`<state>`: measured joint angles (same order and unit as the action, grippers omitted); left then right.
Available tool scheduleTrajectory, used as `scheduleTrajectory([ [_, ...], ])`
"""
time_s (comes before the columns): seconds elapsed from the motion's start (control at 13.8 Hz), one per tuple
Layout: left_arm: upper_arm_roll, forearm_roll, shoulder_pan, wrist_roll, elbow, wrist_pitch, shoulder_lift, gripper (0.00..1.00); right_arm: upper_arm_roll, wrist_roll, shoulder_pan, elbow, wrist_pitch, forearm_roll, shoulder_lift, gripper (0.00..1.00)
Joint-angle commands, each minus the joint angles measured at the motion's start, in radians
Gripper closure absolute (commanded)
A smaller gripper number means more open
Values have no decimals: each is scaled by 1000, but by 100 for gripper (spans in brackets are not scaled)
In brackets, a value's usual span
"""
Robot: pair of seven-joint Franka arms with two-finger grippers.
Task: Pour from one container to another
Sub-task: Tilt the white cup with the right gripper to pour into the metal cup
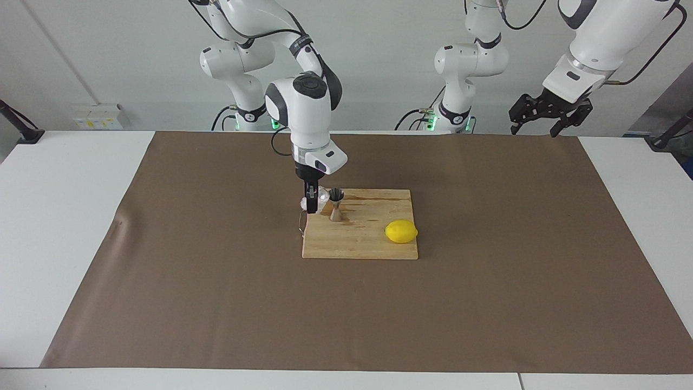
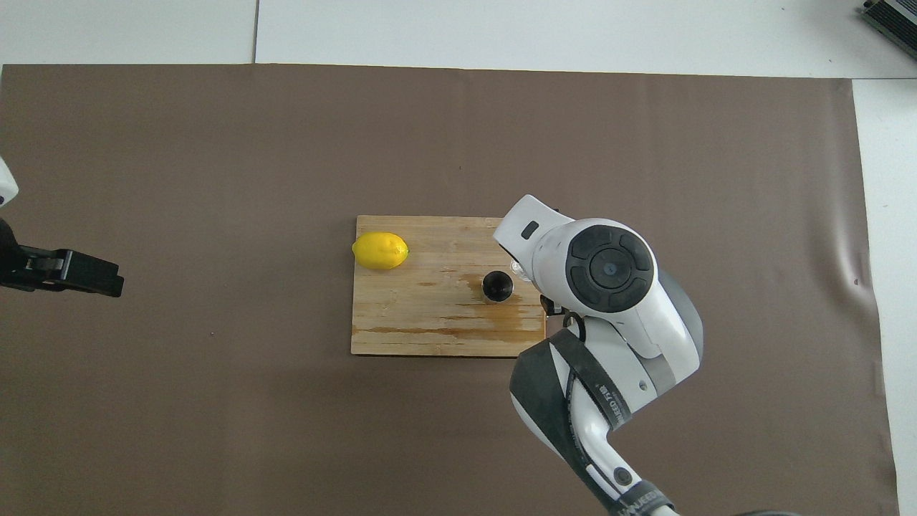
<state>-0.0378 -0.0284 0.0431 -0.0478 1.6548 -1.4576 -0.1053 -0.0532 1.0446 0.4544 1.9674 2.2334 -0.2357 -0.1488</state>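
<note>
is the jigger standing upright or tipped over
Upright. The jigger stands on its lower cone on the board, open mouth up; overhead it shows as a dark round opening. The right gripper holds the glass beside it.

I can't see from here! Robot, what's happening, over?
Right gripper shut on clear faceted glass tumbler, tilted beside silvery steel jigger on wooden board. Left gripper waits, raised. Yellow lemon apart.
</note>
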Motion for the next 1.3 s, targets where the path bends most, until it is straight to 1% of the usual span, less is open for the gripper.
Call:
scheduleTrajectory([
  [0.0,-8,5,-14,6,30,-13,-28,0,0,-34,18,-24,-24,-72,-17,74],
  [0.43,-8,5,-14,5,30,-13,-28,0,-2,-35,35,-22,-31,-183,-17,74],
  [0.58,-8,5,-14,6,30,-13,-28,0,0,-37,55,-22,-29,-198,-15,74],
  [0.65,-8,5,-14,5,30,-12,-28,0,0,-37,56,-22,-29,-232,-15,74],
  [0.87,-8,5,-14,5,30,-13,-28,0,0,-61,82,-24,-35,-275,-11,74],
  [1.23,-8,5,-14,6,30,-12,-28,0,0,-81,82,-19,-38,-355,-8,73],
])
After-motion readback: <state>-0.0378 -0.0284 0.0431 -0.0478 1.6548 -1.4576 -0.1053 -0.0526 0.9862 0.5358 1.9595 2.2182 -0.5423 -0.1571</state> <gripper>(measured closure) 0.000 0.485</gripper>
